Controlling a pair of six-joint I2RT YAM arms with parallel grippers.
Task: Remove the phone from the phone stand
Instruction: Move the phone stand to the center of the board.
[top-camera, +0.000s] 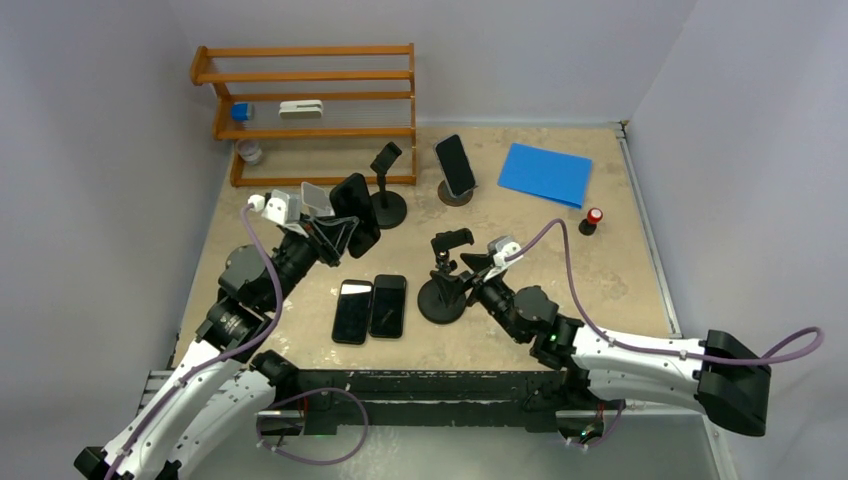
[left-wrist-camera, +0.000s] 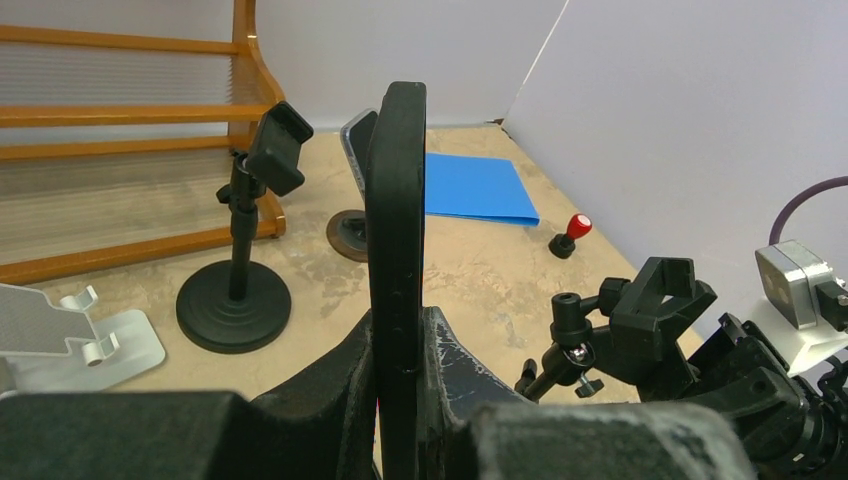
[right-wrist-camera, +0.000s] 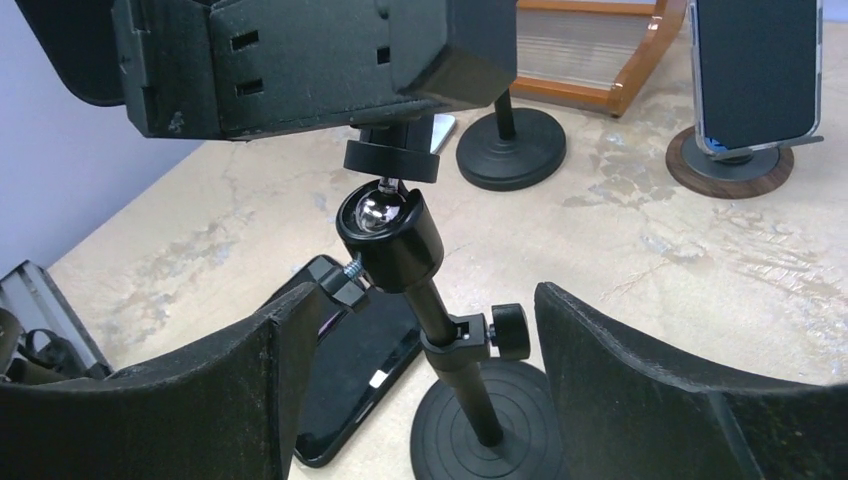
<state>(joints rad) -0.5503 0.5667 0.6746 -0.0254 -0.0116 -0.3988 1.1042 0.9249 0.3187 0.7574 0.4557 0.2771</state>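
Observation:
My left gripper (top-camera: 345, 228) is shut on a black phone (top-camera: 356, 208) and holds it above the table, left of an empty black clamp stand (top-camera: 386, 190). In the left wrist view the phone (left-wrist-camera: 398, 230) stands edge-on between the fingers (left-wrist-camera: 330, 385), with that stand (left-wrist-camera: 240, 260) apart on the left. My right gripper (top-camera: 468, 268) is open on either side of the pole of a second black clamp stand (top-camera: 444, 285). In the right wrist view its pole (right-wrist-camera: 450, 350) is between the fingers (right-wrist-camera: 620, 370) without touching; its clamp (right-wrist-camera: 300, 60) is empty.
Another phone (top-camera: 455, 164) leans on a round wooden stand. Two phones (top-camera: 352, 311) (top-camera: 388, 305) lie flat in the middle. A silver stand (left-wrist-camera: 90, 335), a blue folder (top-camera: 545, 173), a red-capped peg (top-camera: 593, 218) and a wooden rack (top-camera: 305, 110) are around.

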